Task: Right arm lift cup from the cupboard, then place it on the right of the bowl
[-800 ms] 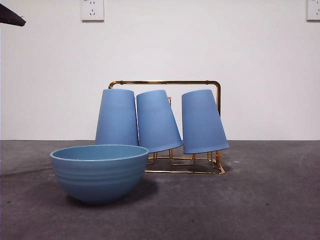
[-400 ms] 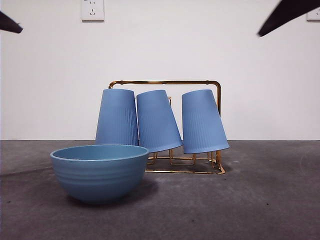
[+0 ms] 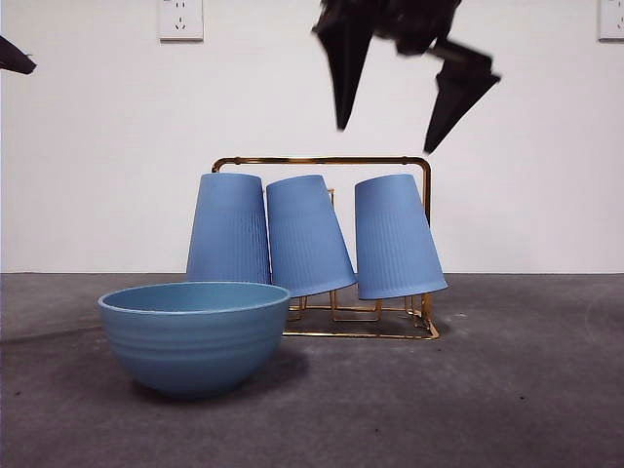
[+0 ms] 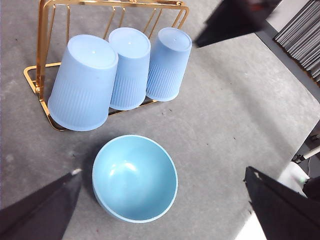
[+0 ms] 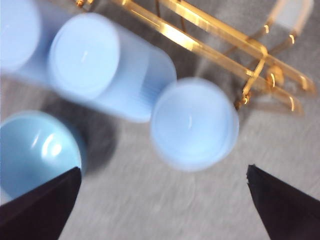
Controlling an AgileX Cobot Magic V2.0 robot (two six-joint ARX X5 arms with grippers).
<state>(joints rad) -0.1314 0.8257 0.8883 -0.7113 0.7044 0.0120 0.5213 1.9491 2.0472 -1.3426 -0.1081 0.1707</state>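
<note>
Three blue ribbed cups hang upside down on the gold wire cupboard (image 3: 322, 161). The right cup (image 3: 398, 237) leans left, with the middle cup (image 3: 307, 236) and left cup (image 3: 228, 229) beside it. The light-blue bowl (image 3: 195, 331) stands in front of the left cup. My right gripper (image 3: 385, 138) is open and empty, hovering above the rack over the right cup (image 5: 195, 122). The right wrist view also shows the bowl (image 5: 35, 150) and rack (image 5: 215, 45). My left gripper (image 4: 162, 172) is open, high above the bowl (image 4: 135, 177), and shows as a black tip (image 3: 15, 54) in the front view.
Grey table surface (image 3: 507, 390) stretches to the right of the bowl and in front of the rack. Wall sockets (image 3: 180, 18) sit on the white wall behind. The table's edge (image 4: 280, 45) shows in the left wrist view.
My right gripper has come in from the upper right and down to just above the rack over the right cup. Cups, rack and bowl have not moved.
</note>
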